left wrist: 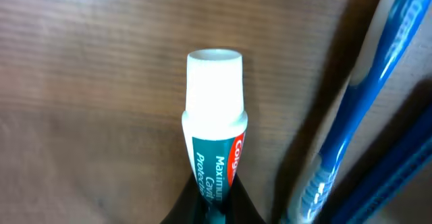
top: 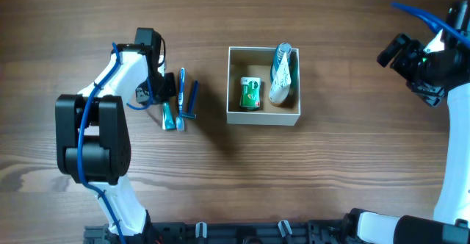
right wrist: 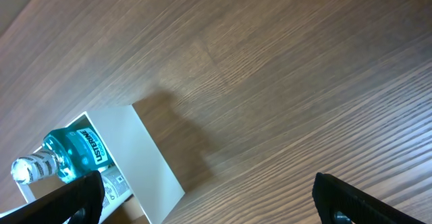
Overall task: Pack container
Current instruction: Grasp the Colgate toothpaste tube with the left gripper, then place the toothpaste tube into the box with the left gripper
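Observation:
The container is a square white-walled box at mid-table, tan inside. It holds a green pack and a teal mouthwash bottle. My left gripper is left of the box, shut on a teal toothpaste tube that lies on the table. In the left wrist view the jaws pinch the tube below its white cap. My right gripper is far right of the box, open and empty. In the right wrist view it looks at the box wall and the bottle.
A blue toothbrush and a darker blue stick-like item lie right beside the tube. The toothbrush also shows in the left wrist view. The table is brown wood.

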`<action>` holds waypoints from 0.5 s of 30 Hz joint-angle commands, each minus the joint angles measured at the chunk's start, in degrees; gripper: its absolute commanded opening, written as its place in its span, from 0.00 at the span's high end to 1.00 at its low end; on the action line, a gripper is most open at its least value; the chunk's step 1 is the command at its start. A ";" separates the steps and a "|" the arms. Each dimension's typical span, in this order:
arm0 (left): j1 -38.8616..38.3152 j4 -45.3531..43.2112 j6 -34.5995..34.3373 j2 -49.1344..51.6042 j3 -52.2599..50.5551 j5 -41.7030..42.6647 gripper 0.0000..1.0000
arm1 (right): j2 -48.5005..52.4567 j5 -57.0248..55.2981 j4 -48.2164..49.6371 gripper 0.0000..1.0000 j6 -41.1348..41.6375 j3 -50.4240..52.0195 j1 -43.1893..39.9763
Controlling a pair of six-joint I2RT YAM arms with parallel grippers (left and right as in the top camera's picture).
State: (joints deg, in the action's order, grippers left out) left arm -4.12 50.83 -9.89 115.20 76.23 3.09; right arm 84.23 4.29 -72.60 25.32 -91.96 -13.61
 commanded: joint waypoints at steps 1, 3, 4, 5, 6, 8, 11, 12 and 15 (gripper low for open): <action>-0.28 6.56 -1.40 -2.29 2.29 1.81 0.96 | 0.44 0.28 0.11 0.00 0.33 -0.28 -0.13; -0.74 12.59 -4.55 -8.28 6.97 3.10 0.96 | 0.44 0.28 0.11 0.00 0.33 -0.28 -0.13; -1.38 13.60 -4.52 -10.60 8.31 4.63 0.96 | 0.44 0.28 0.13 0.00 0.33 -0.28 -0.13; -4.33 12.96 -4.55 -16.20 9.81 8.00 0.96 | 0.44 0.28 0.13 0.00 0.35 -0.28 -0.13; -7.89 10.10 -5.60 -20.22 9.84 7.98 0.96 | 0.44 0.28 0.11 0.00 0.35 -0.28 -0.13; -17.97 1.49 -6.10 -23.61 9.84 6.71 0.94 | 0.44 0.28 0.11 0.00 0.33 -0.28 -0.13; -27.21 -5.42 -9.11 -21.33 9.84 -5.29 0.92 | 0.44 0.28 0.11 0.00 0.33 -0.28 -0.13; -29.33 -7.61 -9.07 -19.74 9.84 -8.13 0.92 | 0.44 0.28 0.13 0.00 0.33 -0.28 -0.13; -33.38 -13.44 -10.40 -12.59 9.84 -9.22 0.91 | 0.44 0.28 0.11 0.00 0.33 -0.28 -0.13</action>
State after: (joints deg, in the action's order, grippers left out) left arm -35.40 40.14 -17.54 96.38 86.41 -0.69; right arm 84.23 4.29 -72.53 25.32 -91.96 -13.61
